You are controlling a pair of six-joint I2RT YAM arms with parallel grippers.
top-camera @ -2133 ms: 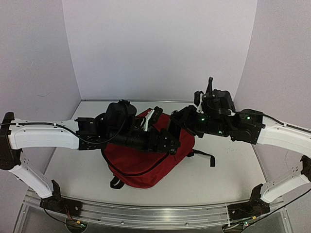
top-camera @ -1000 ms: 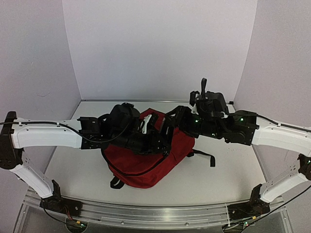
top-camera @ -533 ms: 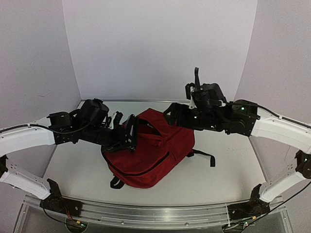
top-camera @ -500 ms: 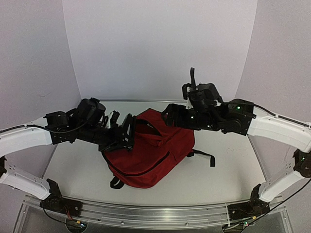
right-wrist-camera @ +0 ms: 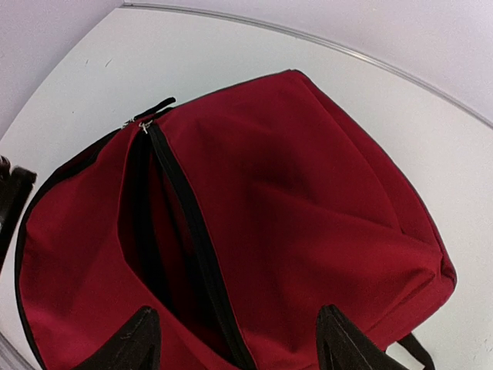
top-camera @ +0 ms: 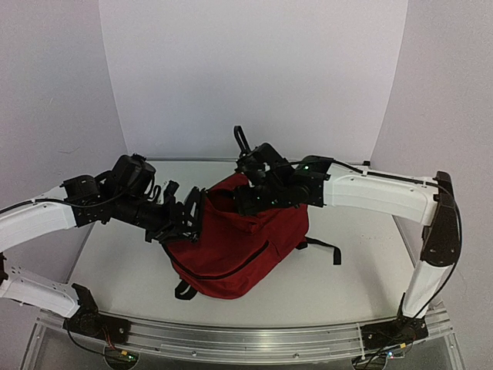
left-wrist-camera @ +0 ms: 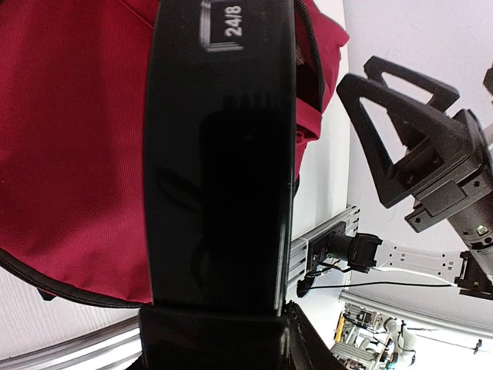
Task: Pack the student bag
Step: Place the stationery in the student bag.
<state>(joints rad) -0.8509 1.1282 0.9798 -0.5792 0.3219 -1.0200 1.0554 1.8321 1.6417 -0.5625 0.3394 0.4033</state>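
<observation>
The student bag (top-camera: 246, 247) lies mid-frame on the bench (top-camera: 362, 270), main zip open, and we make out nothing inside it. Our left fingers (left-wrist-camera: 400, 131) pinch a flat black item (left-wrist-camera: 219, 154) at the bag's left edge, not yet in. Our right fingers (right-wrist-camera: 135, 343) stand spread and empty above the mouth, so we judge this item's packing is yet to do.

A white table (top-camera: 362, 270) spans the view. An aluminium rail (top-camera: 246, 343) runs along its near edge; pale lilac walls (top-camera: 254, 77) rise behind it.
</observation>
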